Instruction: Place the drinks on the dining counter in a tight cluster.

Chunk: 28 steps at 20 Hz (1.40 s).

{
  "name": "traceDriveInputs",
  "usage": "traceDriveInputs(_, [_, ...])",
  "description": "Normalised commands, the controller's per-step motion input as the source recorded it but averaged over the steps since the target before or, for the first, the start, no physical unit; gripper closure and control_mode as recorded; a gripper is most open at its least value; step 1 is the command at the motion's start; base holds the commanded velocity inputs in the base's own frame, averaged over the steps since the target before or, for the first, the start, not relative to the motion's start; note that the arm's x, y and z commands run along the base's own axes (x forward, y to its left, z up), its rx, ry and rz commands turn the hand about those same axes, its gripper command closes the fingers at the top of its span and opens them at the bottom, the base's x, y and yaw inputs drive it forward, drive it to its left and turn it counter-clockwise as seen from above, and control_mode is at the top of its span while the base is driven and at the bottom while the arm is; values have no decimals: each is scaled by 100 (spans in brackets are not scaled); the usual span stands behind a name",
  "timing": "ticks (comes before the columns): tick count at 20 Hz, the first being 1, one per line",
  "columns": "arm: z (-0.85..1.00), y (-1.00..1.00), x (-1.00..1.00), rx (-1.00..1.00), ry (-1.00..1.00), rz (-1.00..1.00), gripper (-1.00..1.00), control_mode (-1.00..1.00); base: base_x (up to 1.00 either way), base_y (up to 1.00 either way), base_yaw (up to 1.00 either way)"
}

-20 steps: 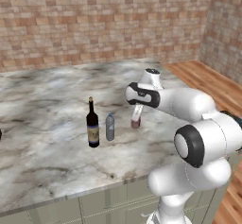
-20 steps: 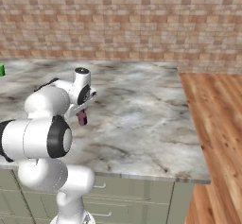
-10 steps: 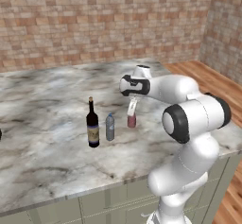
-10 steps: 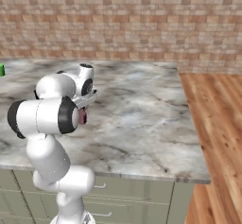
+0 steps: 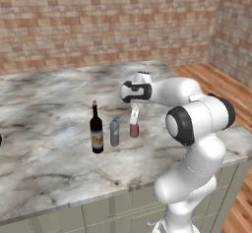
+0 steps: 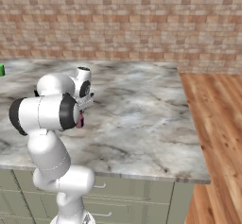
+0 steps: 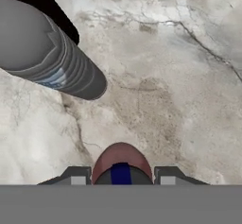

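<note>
On the dining counter (image 5: 49, 163), before a bare brick wall (image 5: 98, 25):
Arm: the white Franka arm (image 5: 197, 124) reaches out over the marble top.
Wine bottle (image 5: 96, 131): tallest of the row, dark and labelled, upright at the far end from the gripper.
Water bottle (image 5: 114, 132): upright just beside the wine bottle; in the hand view (image 7: 52, 57) it lies close above the red one.
Red bottle (image 5: 134, 130): smallest, held just above the counter near the water bottle, a small gap apart.
Gripper (image 5: 134, 114): its fingers are clamped on the red bottle's top, as closed as the bottle allows.
Your step: you appear to be setting the red bottle into the cluster; keep it upright, ease it closer without nudging the water bottle, and release only when its base sits flat.
Views: the left base view shows all three drinks in line; the right base view shows a green cup (image 6: 2, 69) far off, the arm covering most of the row.
</note>
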Motion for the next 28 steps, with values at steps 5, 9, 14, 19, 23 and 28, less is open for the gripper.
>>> traceDriveInputs(5, [-1, 17, -25, 0, 0, 2, 100, -100, 0, 0, 0])
traceDriveInputs(9, [-12, 8, -15, 0, 0, 1, 100, -100, 0, 0, 0])
traceDriveInputs(14, [-28, 0, 0, 0, 0, 0, 100, -100, 0, 0, 0])
traceDriveInputs(19, [-25, 0, 7, 0, 0, 0, 100, -100, 0, 0, 0])
traceDriveInputs(23, [-24, 0, 4, 0, -1, 0, 100, -100, 0, 0, 0])
traceDriveInputs(28, [0, 0, 2, 0, -15, 0, 100, -100, 0, 0, 0])
